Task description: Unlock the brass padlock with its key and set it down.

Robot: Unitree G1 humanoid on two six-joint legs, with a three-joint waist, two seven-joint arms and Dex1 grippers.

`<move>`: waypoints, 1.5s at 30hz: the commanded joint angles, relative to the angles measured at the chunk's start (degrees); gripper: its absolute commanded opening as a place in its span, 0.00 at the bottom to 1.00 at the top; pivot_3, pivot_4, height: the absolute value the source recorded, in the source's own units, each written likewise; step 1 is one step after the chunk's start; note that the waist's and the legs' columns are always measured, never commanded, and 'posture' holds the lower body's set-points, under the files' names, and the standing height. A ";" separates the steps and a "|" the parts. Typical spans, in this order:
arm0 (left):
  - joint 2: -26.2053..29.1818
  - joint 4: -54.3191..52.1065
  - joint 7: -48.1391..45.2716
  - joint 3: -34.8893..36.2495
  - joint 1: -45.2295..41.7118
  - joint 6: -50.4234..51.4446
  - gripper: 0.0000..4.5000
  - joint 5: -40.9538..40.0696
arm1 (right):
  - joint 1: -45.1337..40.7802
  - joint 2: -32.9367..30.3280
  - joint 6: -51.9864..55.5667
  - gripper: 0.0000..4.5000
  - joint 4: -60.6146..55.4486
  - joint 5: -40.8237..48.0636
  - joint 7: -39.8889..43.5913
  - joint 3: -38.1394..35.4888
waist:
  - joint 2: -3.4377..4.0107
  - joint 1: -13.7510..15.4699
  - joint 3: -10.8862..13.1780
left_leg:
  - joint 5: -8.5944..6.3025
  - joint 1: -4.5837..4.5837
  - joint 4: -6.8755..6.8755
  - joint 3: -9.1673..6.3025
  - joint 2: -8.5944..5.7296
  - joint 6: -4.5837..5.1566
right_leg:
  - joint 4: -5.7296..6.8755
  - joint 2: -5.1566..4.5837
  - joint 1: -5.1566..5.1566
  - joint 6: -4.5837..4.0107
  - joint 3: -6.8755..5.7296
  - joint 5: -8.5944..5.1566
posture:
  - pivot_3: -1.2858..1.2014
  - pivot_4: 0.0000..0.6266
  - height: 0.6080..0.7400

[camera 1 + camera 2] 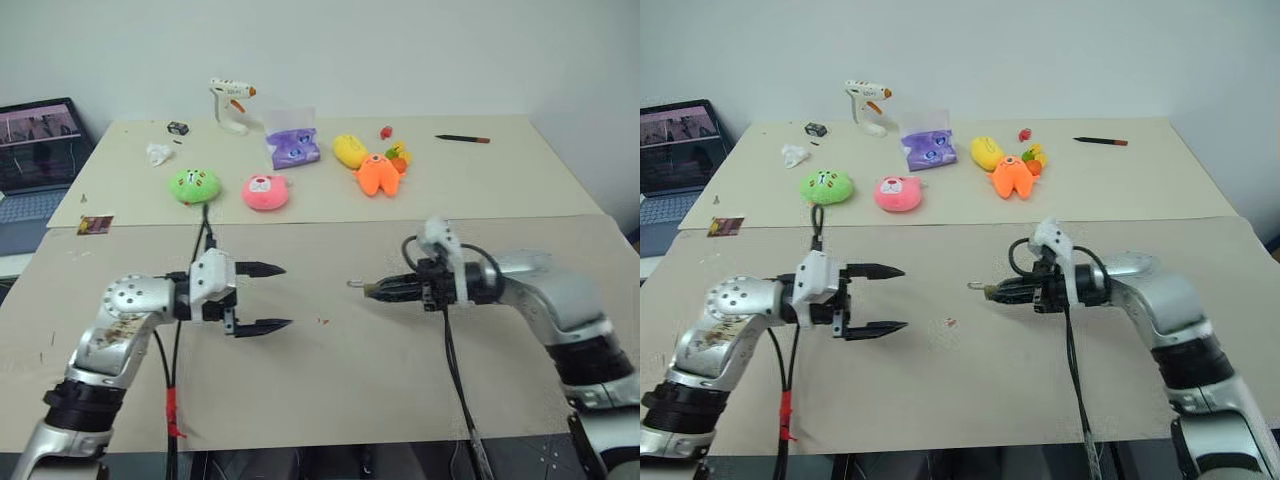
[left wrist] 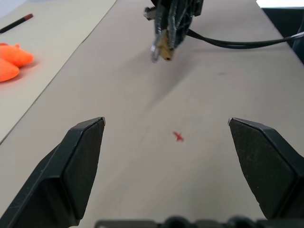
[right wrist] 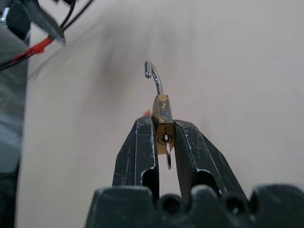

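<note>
One brass padlock [image 3: 162,123] with one key [image 3: 168,153] clamped in right gripper [image 3: 164,137], left gripper [image 1: 268,297] spread empty, five plush toys [image 1: 265,192]

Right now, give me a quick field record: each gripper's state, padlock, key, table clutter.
left gripper: open, holding nothing, above the table
right gripper: shut on the brass padlock, held off the table
brass padlock: shackle swung open, pointing away from the gripper
key: in the keyhole, between the fingers
far table: glue gun, green plush, pink plush, orange plush, pencil
</note>
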 commanded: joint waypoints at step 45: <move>-4.38 -8.78 19.75 3.95 3.26 13.40 1.00 1.20 | 26.27 -7.00 -20.30 0.97 -24.79 -1.64 -13.79 -29.41 | 0.35 1.17 -0.02 | -0.43 0.87 -0.20 -0.03 -0.06 -0.28 | -0.86 0.06 0.94 0.38 -0.09 0.34 | 0.52 0.24 1.00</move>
